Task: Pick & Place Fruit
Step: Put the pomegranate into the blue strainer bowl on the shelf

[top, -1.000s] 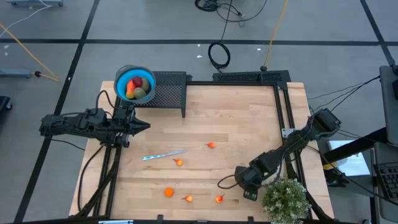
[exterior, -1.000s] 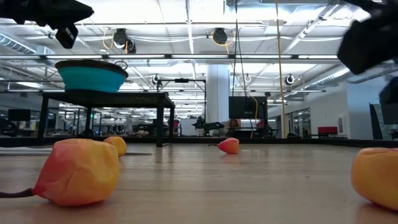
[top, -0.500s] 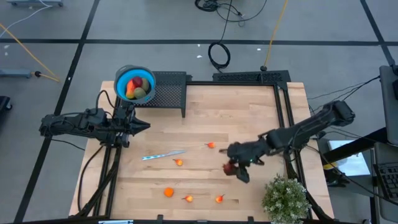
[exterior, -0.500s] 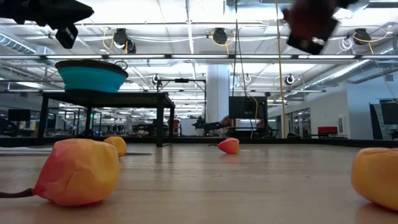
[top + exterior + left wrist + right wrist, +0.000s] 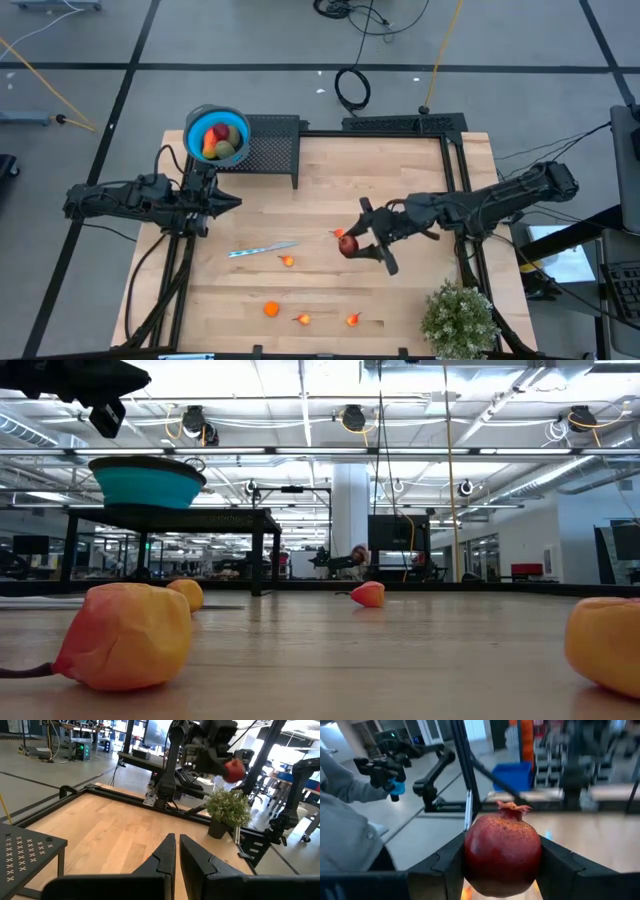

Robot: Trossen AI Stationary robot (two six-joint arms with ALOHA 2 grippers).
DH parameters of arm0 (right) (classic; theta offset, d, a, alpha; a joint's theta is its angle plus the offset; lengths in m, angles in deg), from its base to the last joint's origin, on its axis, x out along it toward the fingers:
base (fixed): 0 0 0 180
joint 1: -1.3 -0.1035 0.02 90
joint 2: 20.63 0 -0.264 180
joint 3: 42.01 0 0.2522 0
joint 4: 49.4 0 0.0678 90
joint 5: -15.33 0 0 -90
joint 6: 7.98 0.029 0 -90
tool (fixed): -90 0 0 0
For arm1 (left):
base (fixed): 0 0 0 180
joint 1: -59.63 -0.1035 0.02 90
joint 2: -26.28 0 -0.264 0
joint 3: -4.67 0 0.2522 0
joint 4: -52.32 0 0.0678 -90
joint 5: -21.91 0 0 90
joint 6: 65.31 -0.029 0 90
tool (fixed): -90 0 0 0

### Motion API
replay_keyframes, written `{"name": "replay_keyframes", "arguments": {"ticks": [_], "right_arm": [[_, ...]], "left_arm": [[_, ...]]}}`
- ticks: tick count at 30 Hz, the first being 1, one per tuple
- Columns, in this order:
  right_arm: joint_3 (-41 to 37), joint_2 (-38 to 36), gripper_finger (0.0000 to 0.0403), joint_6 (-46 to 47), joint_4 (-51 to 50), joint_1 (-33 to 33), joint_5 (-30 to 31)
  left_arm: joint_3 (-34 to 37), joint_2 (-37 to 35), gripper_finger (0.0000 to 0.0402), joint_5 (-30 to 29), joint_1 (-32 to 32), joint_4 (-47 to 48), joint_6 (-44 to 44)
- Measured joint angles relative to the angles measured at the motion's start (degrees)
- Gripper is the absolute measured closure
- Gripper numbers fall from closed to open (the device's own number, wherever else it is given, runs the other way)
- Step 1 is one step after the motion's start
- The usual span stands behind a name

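Dark red fruit (image 5: 347, 245) is clamped in right claw (image 5: 352, 245), now above counter (image 5: 400, 180) centre beside an orange piece (image 5: 339, 233); a second ago that claw was down by the plant (image 5: 458, 318). Left claw (image 5: 232, 203) unchanged, fingers closed and empty, just below blue bowl (image 5: 198, 121). Knife (image 5: 262, 249) and orange pieces unmoved.

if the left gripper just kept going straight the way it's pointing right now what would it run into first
Probably nothing soon. The left gripper, jaws shut, points across bare table toward the far side. The right gripper, carrying the dark red fruit, sits slightly off that line and raised, though depth is hard to judge.
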Motion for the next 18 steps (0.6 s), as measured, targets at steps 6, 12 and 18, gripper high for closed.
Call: {"name": "replay_keyframes", "arguments": {"ticks": [6, 12, 18], "right_arm": [[0.0, 0.0, 0.0217, -13.18, 6.59, 1.29, 0.0], [0.0, -0.01, 0.022, -29.03, 14.78, 1.89, 0.02], [0.0, 0.01, 0.0214, -39.12, 24.03, 1.85, -0.16]], "left_arm": [[0.0, 0.0, 0.038, 0.0, -0.01, -0.01, 0.0], [0.0, 0.0, 0.038, 0.0, 0.0, 0.02, 0.0], [0.0, 0.0, 0.038, 0.0, 0.0, 0.0, 0.02]]}}
